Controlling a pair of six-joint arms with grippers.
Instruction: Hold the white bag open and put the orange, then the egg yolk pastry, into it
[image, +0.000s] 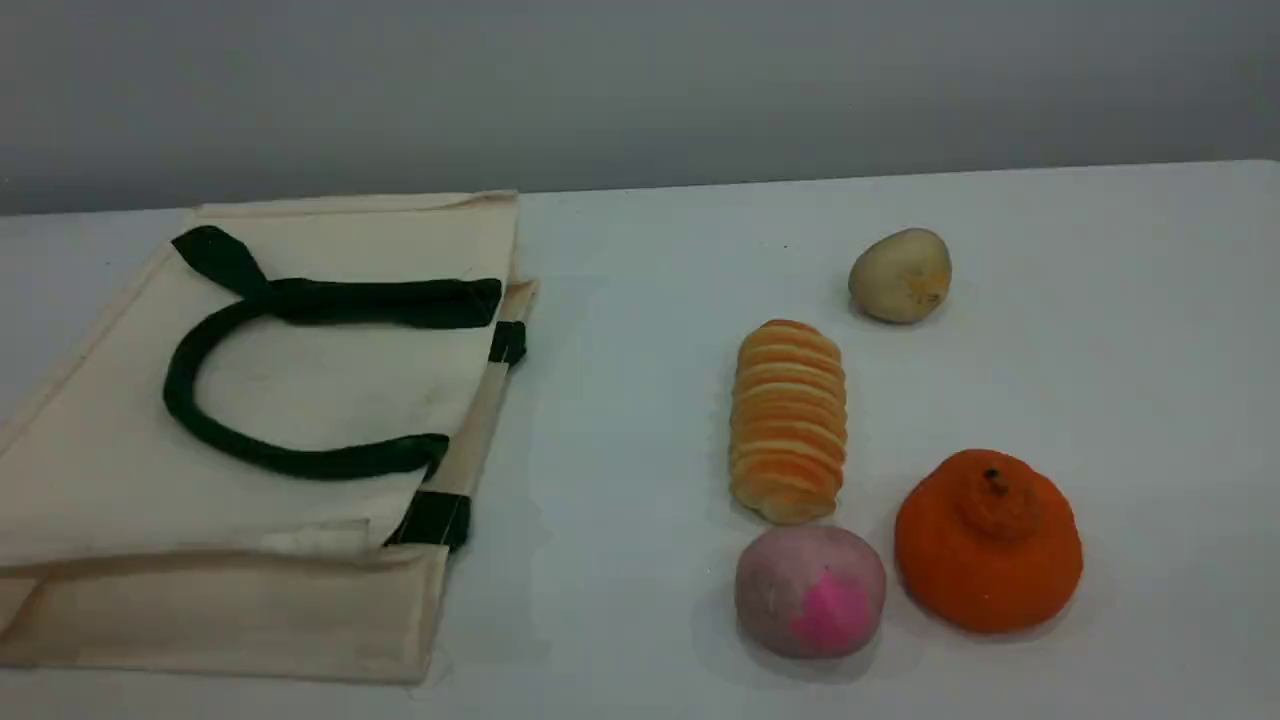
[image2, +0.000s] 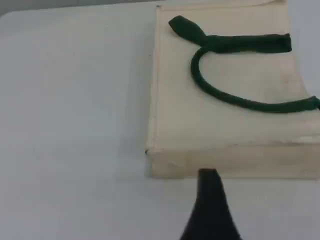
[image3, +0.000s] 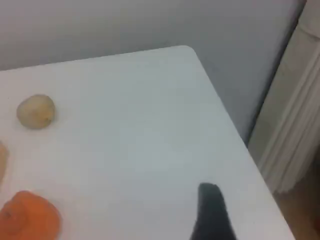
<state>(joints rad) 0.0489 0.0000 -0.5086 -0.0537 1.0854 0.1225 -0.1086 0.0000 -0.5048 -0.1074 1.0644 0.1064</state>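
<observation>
The white bag (image: 300, 390) lies flat and closed on the table's left, its dark green handle (image: 180, 370) looped on top. In the left wrist view the bag (image2: 225, 125) is just beyond my left gripper's fingertip (image2: 209, 190), which hovers off its near corner with nothing held. The orange (image: 988, 545) sits at the front right and the egg yolk pastry (image: 900, 275) farther back. The right wrist view shows the orange (image3: 27, 215) and pastry (image3: 35, 111) at the left, well away from my right fingertip (image3: 210, 205). Neither arm appears in the scene view.
A ridged orange-striped bread roll (image: 788, 420) lies between bag and orange. A pinkish ball with a magenta patch (image: 810, 590) rests in front of it, close beside the orange. The table's right edge (image3: 225, 115) drops off near my right gripper.
</observation>
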